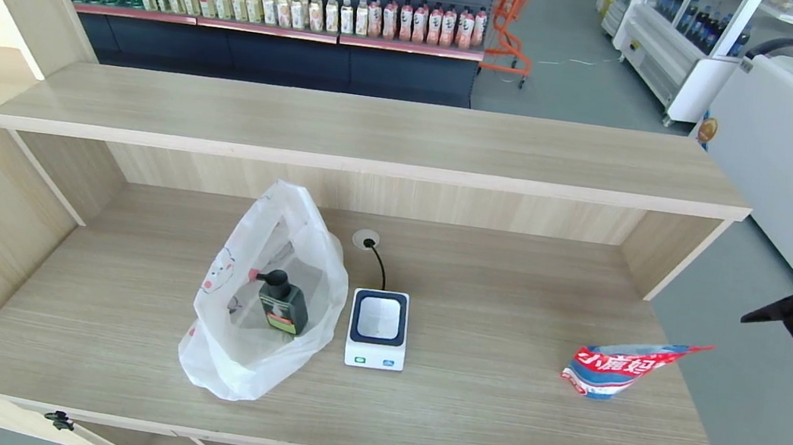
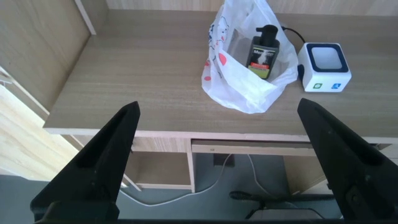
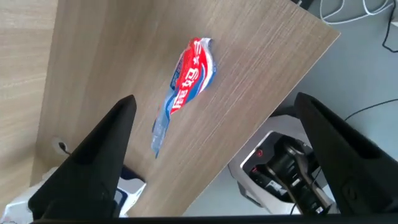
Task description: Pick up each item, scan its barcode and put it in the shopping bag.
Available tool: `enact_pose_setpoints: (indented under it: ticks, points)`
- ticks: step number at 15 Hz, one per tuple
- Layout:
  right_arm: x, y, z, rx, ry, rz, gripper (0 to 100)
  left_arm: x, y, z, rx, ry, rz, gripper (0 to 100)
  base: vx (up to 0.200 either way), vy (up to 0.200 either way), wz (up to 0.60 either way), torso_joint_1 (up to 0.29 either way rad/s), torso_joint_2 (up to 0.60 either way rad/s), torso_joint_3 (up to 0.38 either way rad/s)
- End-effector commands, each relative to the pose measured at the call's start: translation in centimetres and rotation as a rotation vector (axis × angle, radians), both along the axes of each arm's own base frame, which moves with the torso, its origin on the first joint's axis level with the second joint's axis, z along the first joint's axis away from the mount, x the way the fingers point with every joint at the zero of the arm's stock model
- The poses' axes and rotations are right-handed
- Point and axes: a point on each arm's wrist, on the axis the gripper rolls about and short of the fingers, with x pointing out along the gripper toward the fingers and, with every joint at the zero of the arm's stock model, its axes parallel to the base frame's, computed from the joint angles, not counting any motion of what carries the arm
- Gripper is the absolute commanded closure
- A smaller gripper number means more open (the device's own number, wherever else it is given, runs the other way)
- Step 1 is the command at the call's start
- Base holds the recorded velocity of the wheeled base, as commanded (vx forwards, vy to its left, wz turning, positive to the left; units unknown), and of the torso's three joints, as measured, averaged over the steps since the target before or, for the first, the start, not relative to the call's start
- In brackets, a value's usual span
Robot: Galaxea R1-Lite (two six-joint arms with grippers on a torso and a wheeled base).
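Altogether one bottle (image 1: 282, 305) (inside bag (image 1: 225, 361)), one pouch (image 1: 615, 368); left hand (image 2: 219, 106), right hand (image 3: 216, 98) released.

Matt wood-grain counter (image 1: 479, 409), thin glossy plastic bag (image 1: 224, 364)

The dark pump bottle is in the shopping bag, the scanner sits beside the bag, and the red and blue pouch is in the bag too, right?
No. In the head view the red and blue pouch lies on the counter right of the scanner, not in the shopping bag. The dark pump bottle is in the bag, scanner beside it.
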Motion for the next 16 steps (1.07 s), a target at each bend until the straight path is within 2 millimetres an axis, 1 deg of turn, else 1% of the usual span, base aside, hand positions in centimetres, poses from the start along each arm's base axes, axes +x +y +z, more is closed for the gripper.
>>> enact_pose_setpoints:
  ticks: [1, 2, 4, 6, 8, 12, 16]
  points:
    - [2.8, -0.3, -2.6, 0.018, 0.096, -0.01, 0, 0.0, 0.0, 0.0, 0.0, -0.001, 0.0, 0, 0.0, 0.0, 0.0, 0.0, 0.0, 0.0]
    - [3.5, -0.2, -3.5, 0.024, 0.128, -0.004, 0, 0.0, 0.0, 0.0, 0.0, -0.001, 0.0, 0, 0.0, 0.0, 0.0, 0.0, 0.0, 0.0]
    - [5.4, 0.2, -5.5, 0.02, 0.132, 0.015, 0, 0.0, 0.0, 0.0, 0.0, -0.001, 0.0, 0, 0.0, 0.0, 0.0, 0.0, 0.0, 0.0]
    - [7.1, 0.8, -7.0, 0.014, 0.117, 0.046, 0, 0.0, 0.0, 0.0, 0.0, -0.001, 0.0, 0, 0.0, 0.0, 0.0, 0.0, 0.0, 0.0]
    - [8.6, 1.9, -8.4, 0.005, 0.103, 0.086, 0, 0.0, 0.0, 0.0, 0.0, -0.001, 0.0, 0, 0.0, 0.0, 0.0, 0.0, 0.0, 0.0]
    - [10.3, 3.2, -10.1, -0.011, 0.089, 0.114, 0, 0.0, 0.0, 0.0, 0.0, -0.001, 0.0, 0, 0.0, 0.0, 0.0, 0.0, 0.0, 0.0]
    - [11.7, 3.5, -12.2, -0.049, 0.106, 0.135, 0, 0.0, 0.0, 0.0, 0.0, -0.001, 0.0, 0, 0.0, 0.0, 0.0, 0.0, 0.0, 0.0]
